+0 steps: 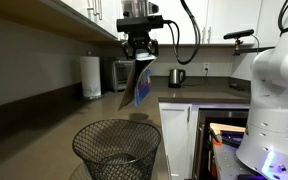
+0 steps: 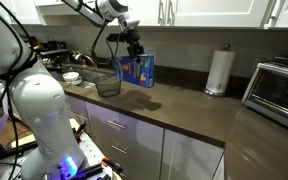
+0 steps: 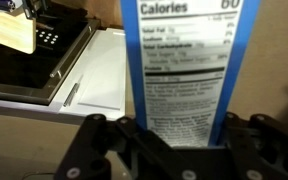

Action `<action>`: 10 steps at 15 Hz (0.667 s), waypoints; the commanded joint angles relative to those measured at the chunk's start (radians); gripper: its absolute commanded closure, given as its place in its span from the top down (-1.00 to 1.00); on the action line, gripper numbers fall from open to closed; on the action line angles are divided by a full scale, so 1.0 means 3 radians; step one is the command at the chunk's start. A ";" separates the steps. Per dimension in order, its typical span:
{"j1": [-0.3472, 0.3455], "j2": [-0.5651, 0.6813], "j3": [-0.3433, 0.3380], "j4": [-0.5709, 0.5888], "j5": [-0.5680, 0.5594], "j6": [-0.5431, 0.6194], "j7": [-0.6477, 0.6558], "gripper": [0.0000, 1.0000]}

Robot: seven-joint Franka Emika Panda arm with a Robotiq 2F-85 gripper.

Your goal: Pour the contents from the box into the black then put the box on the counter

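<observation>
My gripper [image 1: 140, 52] is shut on the top edge of the blue box [image 1: 141, 83] and holds it in the air, hanging tilted above the counter [image 1: 54, 125]. In an exterior view the box [image 2: 136, 69] shows its yellow-red picture and hangs just right of the black wire-mesh wastebasket [image 2: 108, 87], under the gripper [image 2: 133, 47]. The wastebasket [image 1: 116, 148] stands in the foreground, nearer the camera than the box. In the wrist view the box's nutrition panel [image 3: 184, 70] runs up between the jaws [image 3: 181, 135]. No blue packets show.
A paper towel roll [image 1: 91, 76] and a toaster oven [image 1: 121, 72] stand at the back of the counter [image 2: 184, 105]. A kettle [image 1: 177, 76] sits further right. White upper cabinets [image 2: 214, 12] hang overhead. The arm's white base [image 1: 274, 90] stands beside a dark-fronted under-counter appliance.
</observation>
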State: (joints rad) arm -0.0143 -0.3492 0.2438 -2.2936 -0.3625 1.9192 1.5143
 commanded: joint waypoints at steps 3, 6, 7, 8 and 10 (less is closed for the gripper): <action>0.0066 0.0006 -0.0040 0.0008 -0.0020 -0.0035 0.0011 -0.25; 0.0067 0.0006 -0.0039 0.0008 -0.0021 -0.0040 0.0011 -0.25; 0.0068 0.0006 -0.0039 0.0008 -0.0021 -0.0041 0.0011 -0.25; 0.0068 0.0006 -0.0039 0.0008 -0.0022 -0.0041 0.0011 -0.25; 0.0068 0.0006 -0.0039 0.0008 -0.0022 -0.0042 0.0011 -0.25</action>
State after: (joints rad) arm -0.0084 -0.3492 0.2442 -2.2935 -0.3651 1.9110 1.5143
